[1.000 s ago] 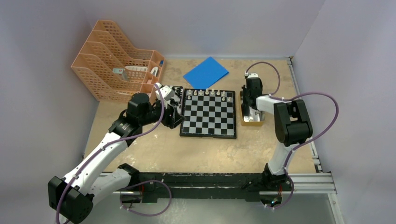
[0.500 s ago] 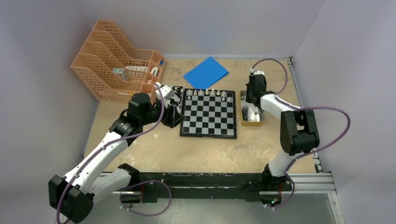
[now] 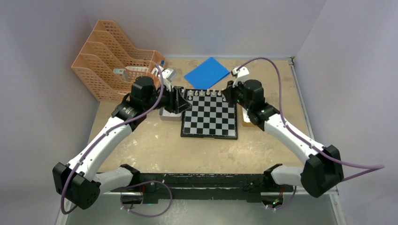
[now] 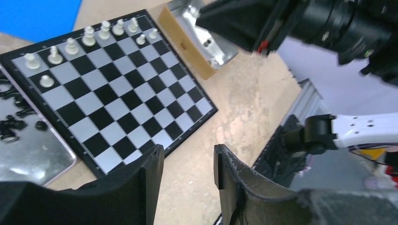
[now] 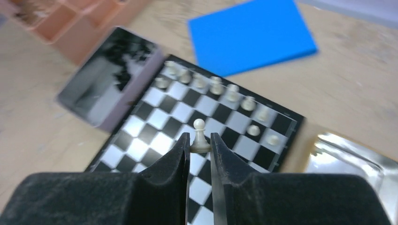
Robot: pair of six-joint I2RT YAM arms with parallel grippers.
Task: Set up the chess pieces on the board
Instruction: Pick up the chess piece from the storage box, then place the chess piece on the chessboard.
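The board (image 3: 209,123) lies mid-table, with a row of white chess pieces (image 3: 209,93) along its far edge and a few white pawns in front of them. My right gripper (image 5: 200,143) is shut on the base of a white pawn (image 5: 199,132), held above the board's squares (image 5: 155,140). In the top view the right gripper (image 3: 229,95) hovers over the board's far right corner. My left gripper (image 4: 187,161) is open with nothing between its fingers, and it hangs at the board's left edge (image 3: 182,101). Black pieces (image 4: 13,127) lie in a tray left of the board (image 4: 112,89).
An orange file rack (image 3: 117,61) stands at the far left. A blue sheet (image 3: 206,72) lies behind the board. A tan box with a shiny lining (image 3: 248,123) sits right of the board, and the pale tray (image 3: 168,115) sits left of it.
My right arm has swung from the tan box to over the board's far right corner, carrying the pawn. The left gripper has risen a little and its jaws have narrowed.
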